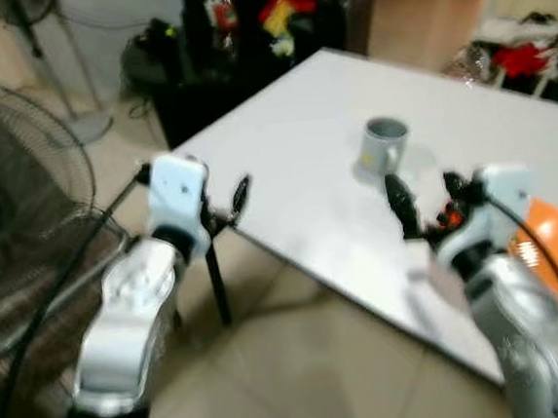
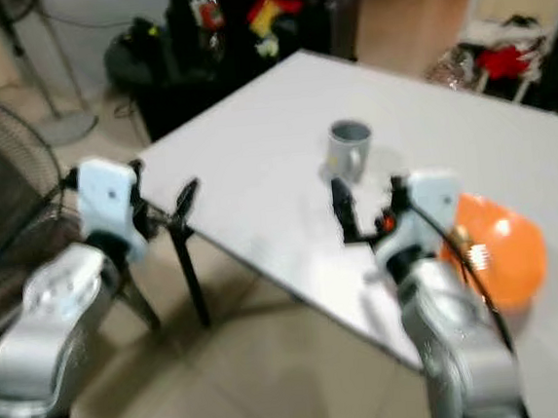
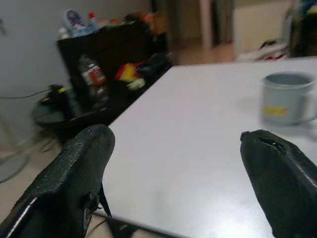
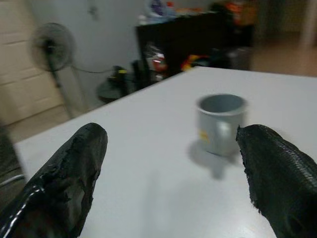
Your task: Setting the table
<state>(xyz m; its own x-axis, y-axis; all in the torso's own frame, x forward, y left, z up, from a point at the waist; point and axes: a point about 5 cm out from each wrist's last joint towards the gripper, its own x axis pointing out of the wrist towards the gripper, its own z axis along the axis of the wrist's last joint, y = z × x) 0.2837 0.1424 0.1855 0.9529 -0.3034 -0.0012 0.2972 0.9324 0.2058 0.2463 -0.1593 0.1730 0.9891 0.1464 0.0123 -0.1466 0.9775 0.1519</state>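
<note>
White rectangular tabletop (image 1: pixel 295 168) crosses the frame centre, carrying a grey ceramic mug (image 1: pixel 384 145) at upper centre and an orange rounded bowl (image 2: pixel 493 249) at right, probably awaiting placement. Right gripper (image 4: pixel 171 171), fingers spread and empty, faces the mug; left gripper (image 3: pixel 181 173), likewise spread, hovers at the table's corner. Head views alone reveal the bowl.

A: What's unclear here?
B: The orange bowl (image 2: pixel 498 248) is blurred and partly hidden behind the right arm; the counter (image 1: pixel 304 158) runs off the frame's right edge.
A: And the mug (image 3: pixel 286 98)?
B: Its yellow label is unreadable.
</note>
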